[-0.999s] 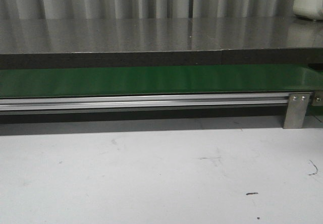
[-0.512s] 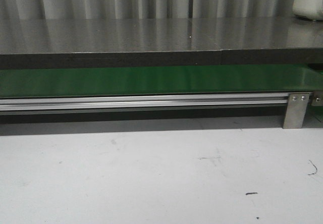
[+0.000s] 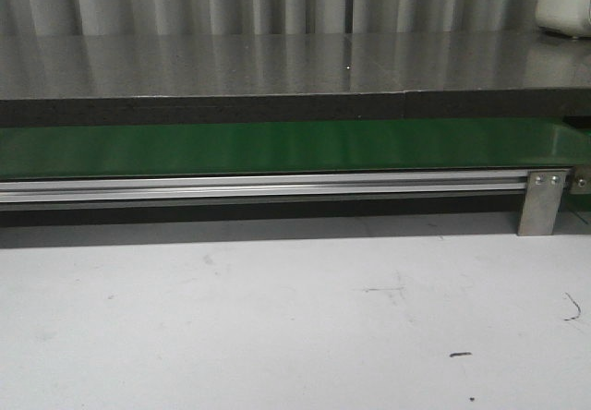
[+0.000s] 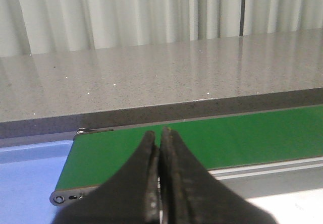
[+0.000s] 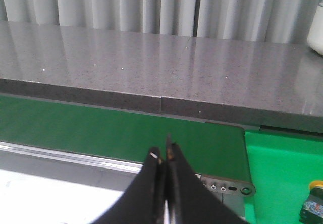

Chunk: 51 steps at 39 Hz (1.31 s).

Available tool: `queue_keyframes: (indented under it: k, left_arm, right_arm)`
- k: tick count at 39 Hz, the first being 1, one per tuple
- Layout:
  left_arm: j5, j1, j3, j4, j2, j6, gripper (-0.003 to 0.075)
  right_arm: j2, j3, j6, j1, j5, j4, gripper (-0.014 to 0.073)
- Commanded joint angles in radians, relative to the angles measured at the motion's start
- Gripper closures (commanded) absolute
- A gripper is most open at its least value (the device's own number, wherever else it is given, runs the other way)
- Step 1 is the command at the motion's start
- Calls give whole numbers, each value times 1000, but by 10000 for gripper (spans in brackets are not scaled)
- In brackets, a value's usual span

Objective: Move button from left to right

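Front view: a flat green conveyor belt (image 3: 277, 147) runs along an aluminium rail (image 3: 268, 186), between a white counter (image 3: 277, 318) and a grey speckled stone slab (image 3: 277, 64). No fingers appear here.

Left wrist view: the black left fingers (image 4: 160, 148) are pressed together, holding nothing, with the belt's rounded end just beyond them beside a blue surface (image 4: 30, 178).

Right wrist view: the black right fingers (image 5: 165, 157) are closed and hold nothing. The small orange-yellow capped push-button on a black body (image 5: 313, 201) sits well apart from them, on a green tray (image 5: 282, 173) past the belt's end.

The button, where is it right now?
Only the right wrist view shows the button: at the picture's edge, on the bright green surface just past the belt's right end.
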Motion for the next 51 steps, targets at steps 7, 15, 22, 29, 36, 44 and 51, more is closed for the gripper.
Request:
queue_keyframes:
  k: [7, 15, 22, 29, 36, 44, 51]
  left_arm:
    - [-82, -6, -27, -15, 11, -8, 741]
    - [-82, -6, -27, -15, 11, -8, 741]
    - [-82, -6, -27, -15, 11, -8, 741]
    - [-93, -6, -27, 6, 11, -8, 741]
    - [-151, -6, 21, 28, -8, -57, 741]
    - [-176, -6, 157, 93, -63, -150, 741]
    - [-246, -6, 280, 93, -65, -161, 741]
  right_arm:
    - [9, -26, -10, 1, -85, 3, 662]
    - [9, -26, -10, 1, -85, 3, 662]
    - [9, -26, -10, 1, -85, 3, 662]
    - [9, -26, -10, 1, -85, 3, 662]
    - [9, -26, -10, 0, -85, 3, 662]
    - [9, -25, -10, 0, -85, 3, 662]
    - [9, -25, -10, 0, -85, 3, 662]
